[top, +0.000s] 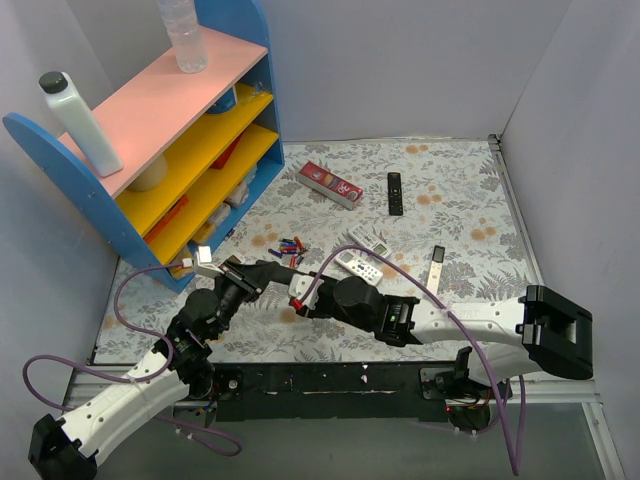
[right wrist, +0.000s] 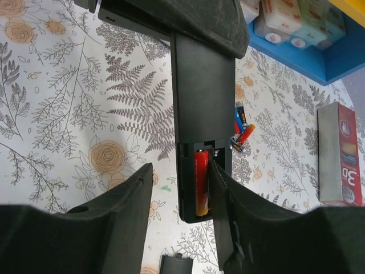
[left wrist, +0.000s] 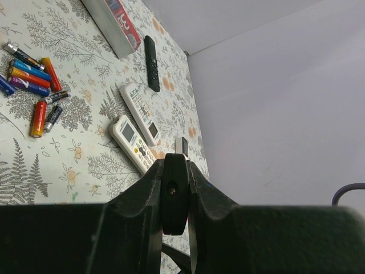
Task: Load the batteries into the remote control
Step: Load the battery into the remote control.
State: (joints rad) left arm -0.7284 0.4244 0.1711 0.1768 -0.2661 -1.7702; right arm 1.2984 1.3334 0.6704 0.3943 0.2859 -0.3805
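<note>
Left fingers (left wrist: 149,188) clamp the remote control (right wrist: 202,97), one red battery (right wrist: 201,182) seated in its open bay, right fingers (right wrist: 122,217) spread apart; remaining batteries (left wrist: 31,77) lie on the surface (right wrist: 68,114).

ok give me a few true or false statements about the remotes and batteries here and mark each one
1. A red battery sits in the open compartment of the held black remote. True.
2. The left claw is open and empty. False: it is shut on the held black remote.
3. Several loose batteries lie on the table. True.
4. The red box stands on the shelf. False: it lies flat on the table.
5. Two white remotes lie side by side on the table. True.
</note>
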